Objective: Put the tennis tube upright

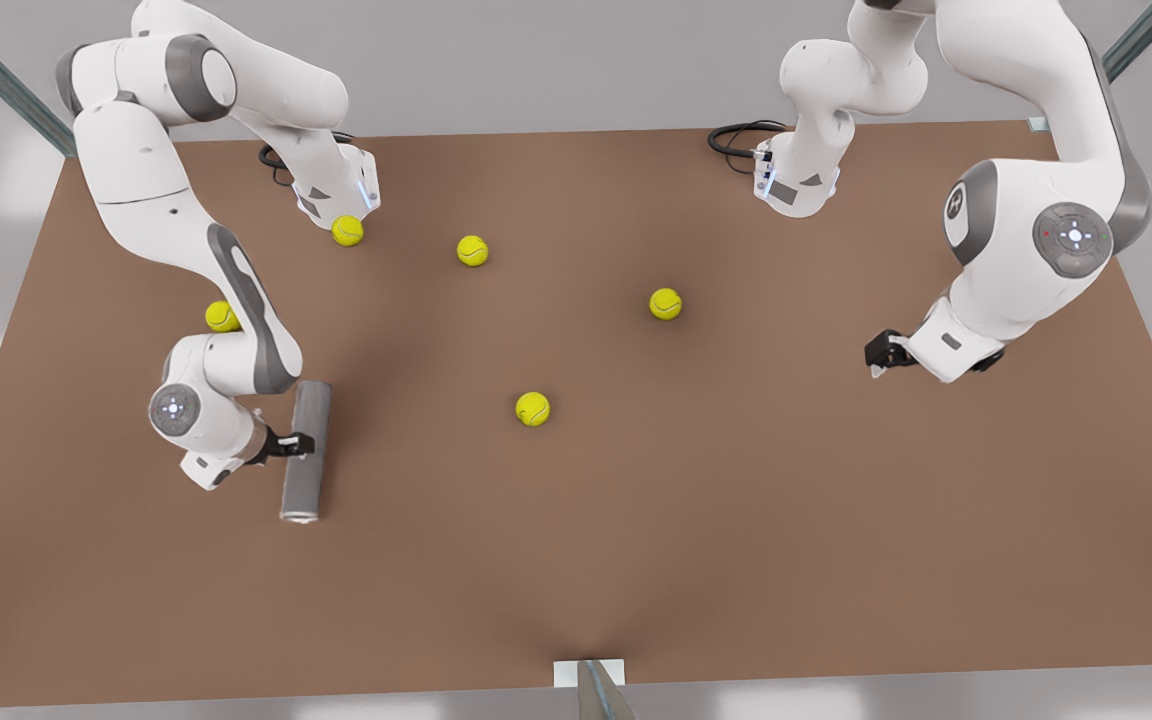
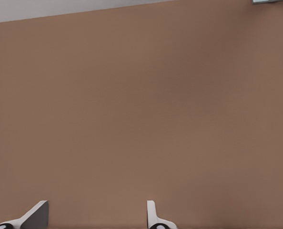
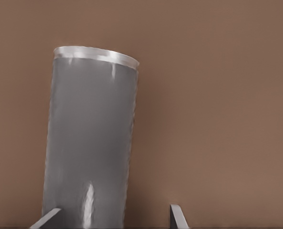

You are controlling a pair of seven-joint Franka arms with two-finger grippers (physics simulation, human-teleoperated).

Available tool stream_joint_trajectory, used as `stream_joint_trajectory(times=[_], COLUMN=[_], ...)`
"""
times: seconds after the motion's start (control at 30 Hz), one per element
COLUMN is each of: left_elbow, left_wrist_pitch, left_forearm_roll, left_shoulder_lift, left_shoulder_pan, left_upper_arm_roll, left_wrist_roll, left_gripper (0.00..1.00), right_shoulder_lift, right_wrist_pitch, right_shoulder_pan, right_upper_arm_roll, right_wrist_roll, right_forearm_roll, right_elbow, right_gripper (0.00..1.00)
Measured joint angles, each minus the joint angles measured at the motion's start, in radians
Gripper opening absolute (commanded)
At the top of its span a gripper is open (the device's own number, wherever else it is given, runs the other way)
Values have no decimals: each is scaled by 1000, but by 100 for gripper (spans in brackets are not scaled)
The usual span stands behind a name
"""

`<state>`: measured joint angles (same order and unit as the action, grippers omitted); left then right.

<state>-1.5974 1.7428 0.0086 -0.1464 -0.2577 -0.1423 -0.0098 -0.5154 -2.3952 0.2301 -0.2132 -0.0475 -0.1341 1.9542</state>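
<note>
The tennis tube (image 1: 306,450) is a dark grey cylinder lying flat on the brown table at the front view's left, its lighter rim toward the near edge. In the right wrist view the tennis tube (image 3: 89,143) runs away from the camera, rim at the far end. My right gripper (image 1: 296,443) is at the tube's middle, open, and my right gripper (image 3: 115,210) has the tube between its fingers, close to one finger and apart from the other. High over bare table at the front view's right waits my left gripper (image 1: 881,352); my left gripper (image 2: 96,207) is open with nothing in it.
Several yellow-green tennis balls lie loose: one (image 1: 222,316) behind the right arm's elbow, one (image 1: 347,230) by that arm's base, others at mid-table (image 1: 472,250), (image 1: 665,303), (image 1: 532,408). The brown table (image 1: 736,520) stretches bare toward the near edge.
</note>
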Motion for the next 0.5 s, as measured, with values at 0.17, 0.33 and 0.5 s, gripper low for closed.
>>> stream_joint_trajectory(times=[0.17,0.33,0.5], left_elbow=[0,0,0], left_wrist_pitch=[4,11,14], left_forearm_roll=[0,0,0], left_shoulder_lift=[-2,-2,-3], left_shoulder_pan=[0,0,0], left_upper_arm_roll=[0,0,0], left_wrist_roll=[0,0,0], left_gripper=[100,100,100], right_shoulder_lift=[1,0,0], right_wrist_pitch=[23,54,119], right_shoulder_pan=[-7,-14,-73], right_upper_arm_roll=[0,-2,-19], right_wrist_roll=[13,25,58], right_forearm_roll=[-6,-2,38], right_elbow=[-36,-45,-36], right_gripper=[100,100,100])
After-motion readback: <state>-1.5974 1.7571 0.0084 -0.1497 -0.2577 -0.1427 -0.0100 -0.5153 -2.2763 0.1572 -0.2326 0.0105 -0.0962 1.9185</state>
